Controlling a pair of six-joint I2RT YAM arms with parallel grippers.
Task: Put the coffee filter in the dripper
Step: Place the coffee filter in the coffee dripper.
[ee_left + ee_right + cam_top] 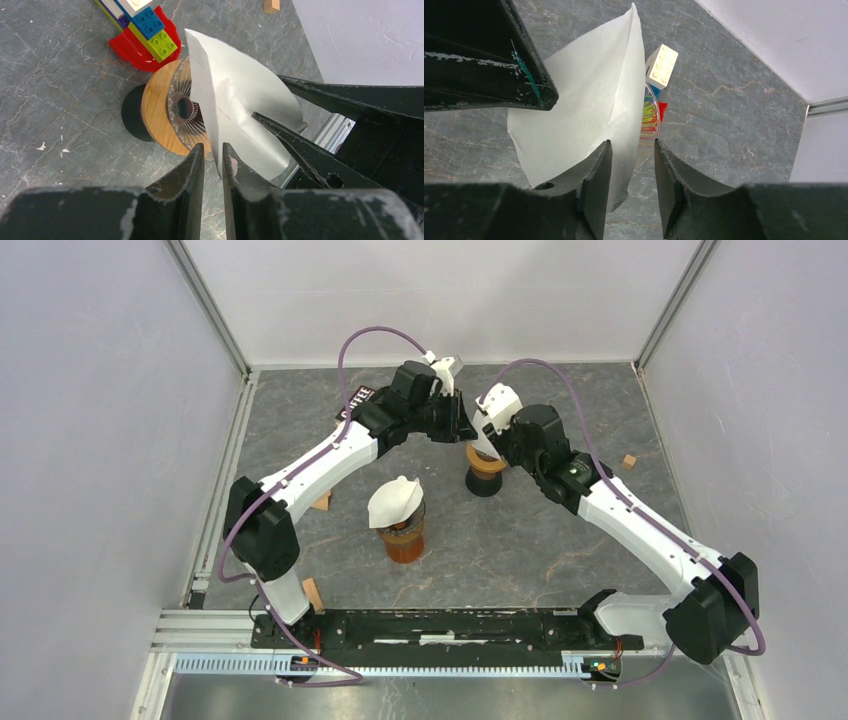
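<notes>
My left gripper (213,152) sits a crack apart, my right gripper (632,150) wider, both straddling the coffee filter (240,100) perched askew on the dripper (160,115), clamping nothing, so it could snag a finger and tip out

**Two arms meet, jaws parted**

The left arm (320,465) reaches forward and to the right, the right arm (640,525) forward and to the left, their wrists nearly meeting. The left gripper (213,152) shows a narrow gap between its fingers; the right gripper (633,147) stands wider.
</notes>
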